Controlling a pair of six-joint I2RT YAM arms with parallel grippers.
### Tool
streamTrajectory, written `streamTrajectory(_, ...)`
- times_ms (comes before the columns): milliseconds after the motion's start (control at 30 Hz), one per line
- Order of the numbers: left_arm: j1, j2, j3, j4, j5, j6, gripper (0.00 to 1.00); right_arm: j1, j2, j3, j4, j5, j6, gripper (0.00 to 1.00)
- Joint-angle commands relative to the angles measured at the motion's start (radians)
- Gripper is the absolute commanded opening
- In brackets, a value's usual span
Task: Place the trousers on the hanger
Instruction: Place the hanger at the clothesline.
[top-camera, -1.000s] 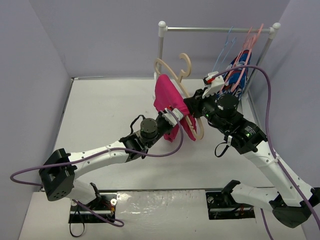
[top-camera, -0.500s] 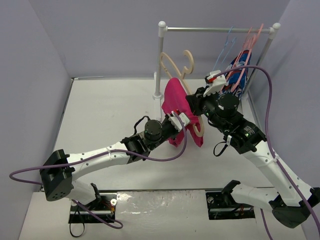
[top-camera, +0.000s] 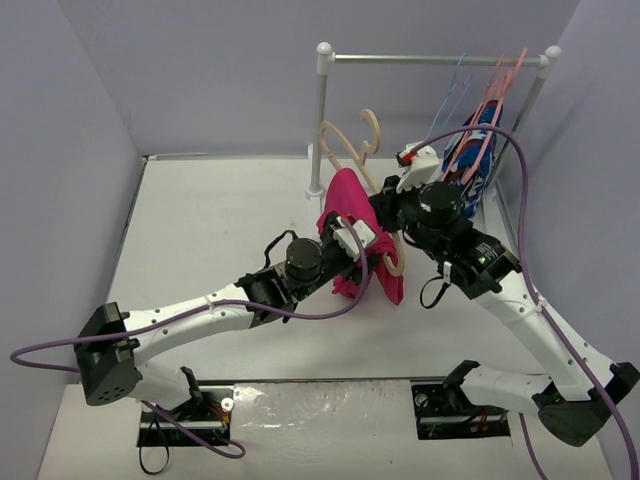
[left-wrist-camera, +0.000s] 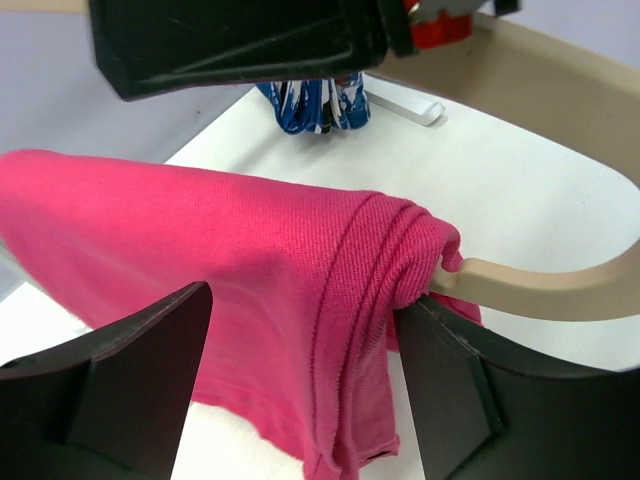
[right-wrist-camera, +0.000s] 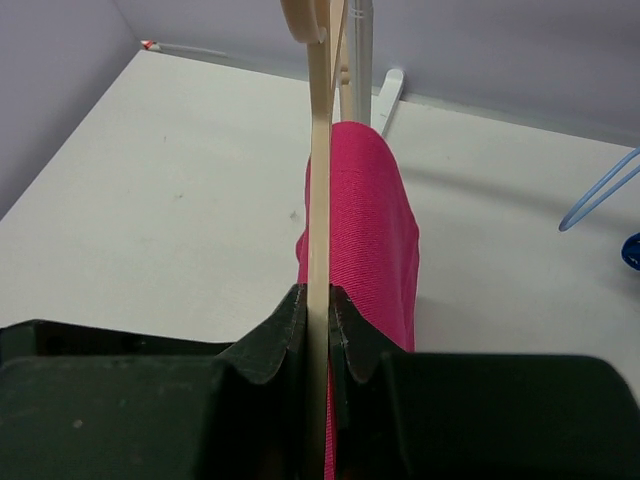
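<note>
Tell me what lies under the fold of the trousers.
The hanger comes out from under the trousers at the fold; its stretch beneath the cloth is covered.

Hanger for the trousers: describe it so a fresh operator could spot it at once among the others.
Start at the clothes rail at the back. In front of its left post, gripped in the right tool, is the hanger, with the pink trousers draped over it. It is thick and pale beige, unlike the thin blue wire hanger and the salmon-pink hangers on the rail.
</note>
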Motion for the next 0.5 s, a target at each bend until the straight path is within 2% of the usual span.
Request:
streamTrajectory(0,0.025,-0.144,0.076,-0.073,-0.084,-0.093,0.70,0.005,0.025,0.180,0.022,0.039,-0.009,0.00)
streamTrajectory(233,0.261,-0.288,0.076,-0.386,-0.134,-0.337,0.73,0.005,0.030,0.302,-0.083,0.093,-0.039,0.00)
streamTrajectory(333,0.322,-0.342,0.094,-0.530,-0.183,-0.360,0.80,0.004,0.043,0.334,-0.098,0.106,-0.057,0.00)
streamTrajectory(433,0.354,-0.387,0.099,-0.596,-0.217,-0.367,0.94,0.004,0.060,0.347,-0.097,0.124,-0.070,0.00)
streamTrajectory(467,0.358,-0.406,0.094,-0.610,-0.219,-0.365,0.95,0.004,0.065,0.351,-0.097,0.125,-0.073,0.00)
